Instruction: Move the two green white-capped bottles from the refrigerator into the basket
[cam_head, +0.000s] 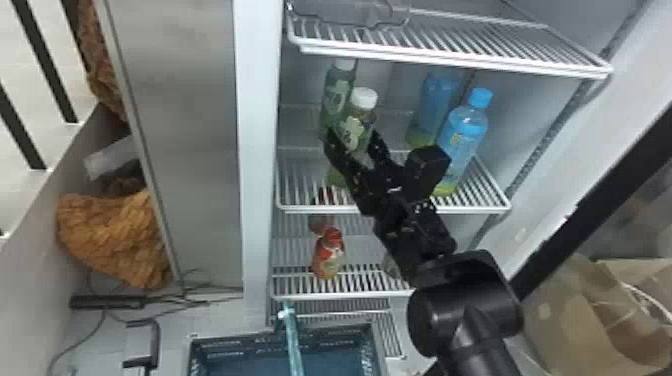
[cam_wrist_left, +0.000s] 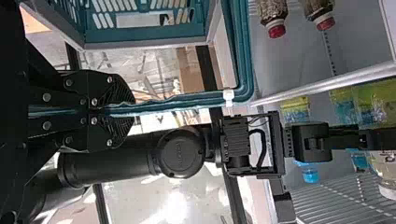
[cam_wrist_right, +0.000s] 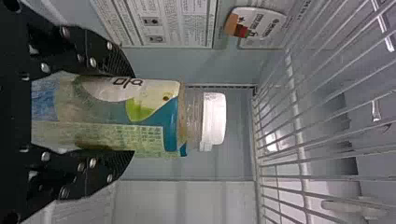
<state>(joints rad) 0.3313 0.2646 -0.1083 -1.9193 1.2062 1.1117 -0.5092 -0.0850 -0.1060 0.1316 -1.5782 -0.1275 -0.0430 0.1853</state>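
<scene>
While right gripper pinched front green bottle at middle shelf, left gripper clamped basket handle below it. Rear green bottle stood at middle shelf too; sideways pull risked toppling it, fingers being so near.

The right arm extends from near right toward far left, with its wrist inclined and the right gripper at its far end, two opposed fingers set apart, while the left gripper has its two fingers almost meeting.
</scene>
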